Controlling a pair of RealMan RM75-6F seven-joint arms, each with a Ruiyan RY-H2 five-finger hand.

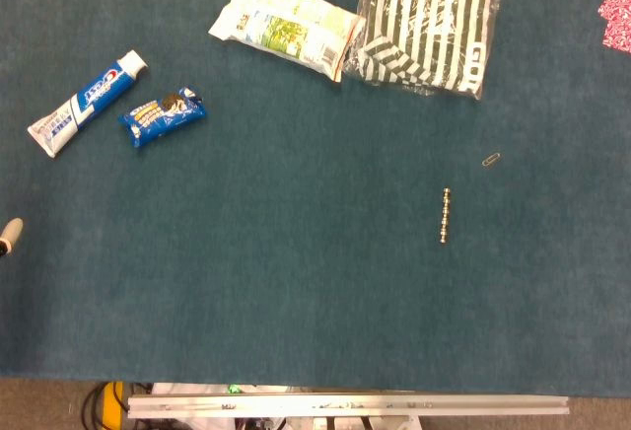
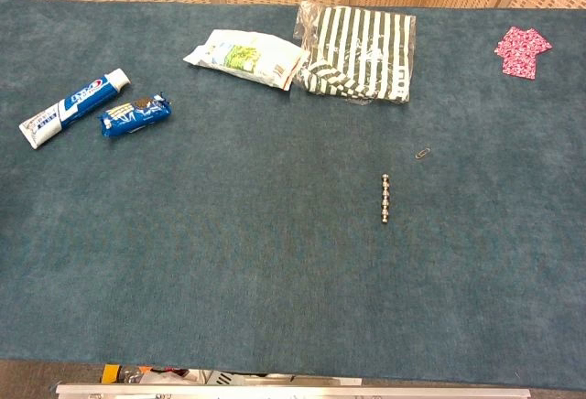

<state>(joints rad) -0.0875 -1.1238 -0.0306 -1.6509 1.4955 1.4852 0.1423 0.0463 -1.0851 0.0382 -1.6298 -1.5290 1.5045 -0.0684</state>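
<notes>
Head view straight down, chest view lower, angled forward, both sharing the table (image 1: 296, 302).

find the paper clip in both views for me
Head view: paper clip lies right of centre, below the striped bag.
Chest view: paper clip sits right of centre, under the same bag.
Shared landmark: the bead chain, just lower left of it in both.

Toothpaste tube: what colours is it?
White and blue, with a white cap; the toothpaste tube shows best in the head view.
</notes>
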